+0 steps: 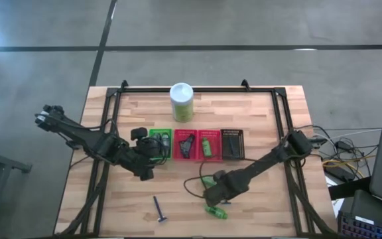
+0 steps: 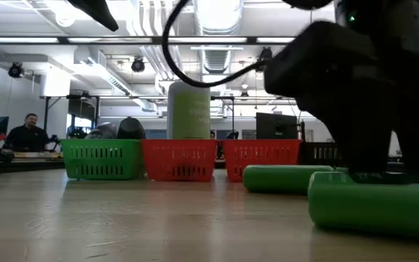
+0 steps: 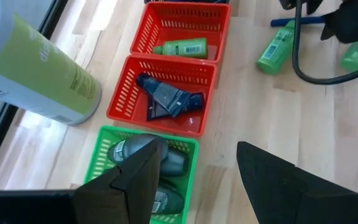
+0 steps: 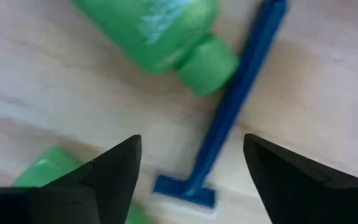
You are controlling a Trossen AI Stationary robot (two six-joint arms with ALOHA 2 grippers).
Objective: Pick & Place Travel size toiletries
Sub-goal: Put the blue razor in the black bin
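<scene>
four mesh baskets (image 1: 195, 145) partly filled; green bottles (image 1: 215, 212) and blue t-shaped sticks (image 1: 159, 208) remain on wooden counter (image 1: 111, 199). right gripper (image 4: 191, 171) released above stick; left gripper (image 3: 194, 180) released over green basket (image 3: 188, 180).

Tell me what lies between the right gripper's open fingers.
In the right wrist view, a blue razor on bare wood lies between the right gripper's open fingers.

The wooden table (image 1: 257, 212) carries four baskets (image 1: 196, 145), a canister (image 1: 182, 101), green bottles (image 1: 215, 212) and blue sticks (image 1: 159, 208).
</scene>
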